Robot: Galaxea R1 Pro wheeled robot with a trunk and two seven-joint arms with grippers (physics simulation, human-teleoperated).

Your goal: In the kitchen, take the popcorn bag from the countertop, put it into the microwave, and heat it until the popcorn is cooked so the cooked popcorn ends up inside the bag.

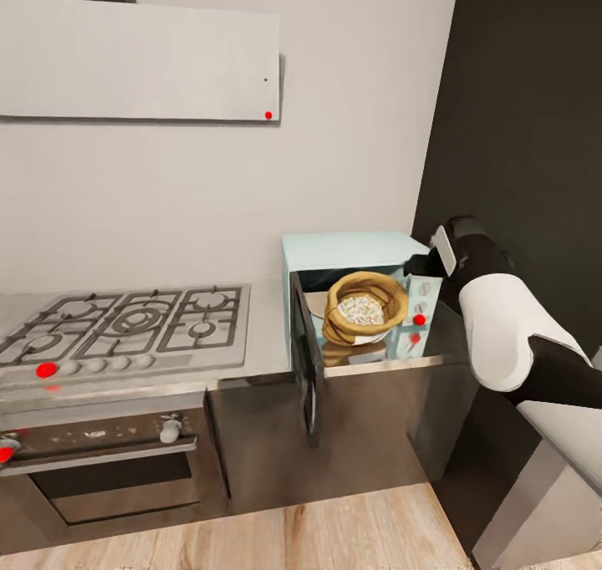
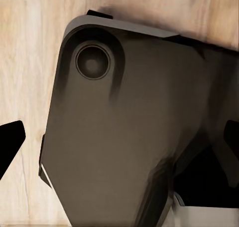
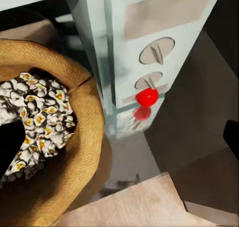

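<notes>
sitting inside the open microwave (image 1: 351,248), the popcorn bag (image 1: 365,307) holds puffed popcorn (image 3: 35,117), so heating looks done. the right hand is near the knobs (image 3: 157,51); i cannot tell if it is open. next, maybe nothing.

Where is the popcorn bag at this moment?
In the head view, the popcorn bag sits inside the open microwave at the right end of the countertop, right of the gas hob, with popcorn visible in its mouth.

Right arm (image 1: 502,328) raised, reaching forward; fingers' spread unclear. Left fingers (image 2: 11,144) dark, apart, pointing down.
</notes>
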